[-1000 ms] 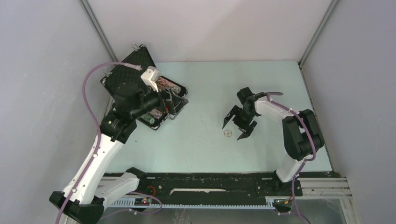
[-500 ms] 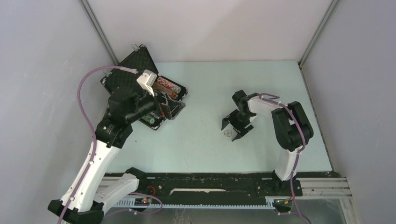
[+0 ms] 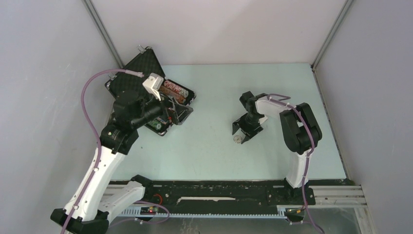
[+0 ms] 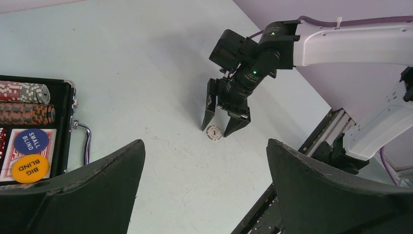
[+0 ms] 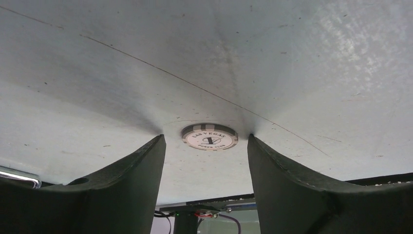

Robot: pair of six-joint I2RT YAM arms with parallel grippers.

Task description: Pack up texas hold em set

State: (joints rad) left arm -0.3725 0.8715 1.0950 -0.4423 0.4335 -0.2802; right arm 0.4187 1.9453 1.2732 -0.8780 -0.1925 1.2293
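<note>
The black case lies open at the back left, holding rows of poker chips, a card deck, a blue "small blind" button and an orange "big blind" button. One white poker chip lies flat on the table mid-right; it also shows in the left wrist view and the right wrist view. My right gripper is open, its tips on the table either side of this chip. My left gripper is open and empty above the case's near edge.
The case's silver handle sticks out toward the table's middle. Grey walls close in the left, back and right sides. A black rail runs along the near edge.
My right gripper has moved left and lowered until its open fingers straddle the white chip. My left arm shifted slightly left over the case, then stayed still.
</note>
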